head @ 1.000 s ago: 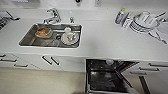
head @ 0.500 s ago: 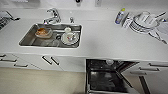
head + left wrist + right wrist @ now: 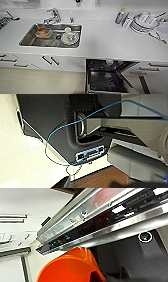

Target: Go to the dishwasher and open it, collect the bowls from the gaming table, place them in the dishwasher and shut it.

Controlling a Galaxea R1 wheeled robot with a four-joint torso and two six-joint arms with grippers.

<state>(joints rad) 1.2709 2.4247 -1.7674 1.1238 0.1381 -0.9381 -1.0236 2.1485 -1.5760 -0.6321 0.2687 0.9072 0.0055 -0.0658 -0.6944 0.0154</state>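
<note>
under the white counter [image 3: 107,42] the dishwasher [image 3: 107,77] gapes open, an orange bowl [image 3: 70,268] close against the right end effector, grip unclear.

A white countertop [image 3: 105,37] holds a steel sink [image 3: 30,41] with dirty dishes [image 3: 70,37] inside. A faucet [image 3: 53,15] stands behind the sink. Stacked white plates [image 3: 145,23] and a bottle [image 3: 120,16] sit well apart from it.
</note>
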